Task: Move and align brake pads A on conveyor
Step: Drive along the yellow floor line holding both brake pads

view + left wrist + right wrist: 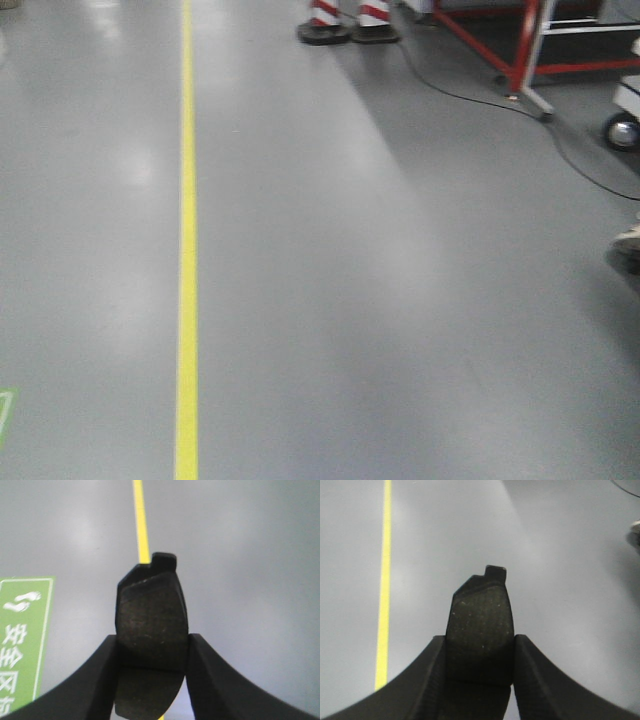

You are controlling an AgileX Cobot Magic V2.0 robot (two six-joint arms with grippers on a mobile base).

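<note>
Looks like you're mid-carry, left pincer (pixel 152 647) clamped on a brake pad (pixel 150 612), right pincer (pixel 479 647) clamped on a second brake pad (pixel 480 622), both poking toward 12 o'clock over the floor (pixel 400 300), so next you'll probably need to reach the conveyor, which isn't in view.

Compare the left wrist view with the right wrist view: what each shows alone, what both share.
Left wrist only: a green floor sign with white footprints, and the yellow line running behind the left pad. Right wrist only: the line lies well left of the right pad; a dark cable crosses the top right corner. Both: grey floor and a pad clamped in that arm's own gripper: left gripper, right gripper.
</note>
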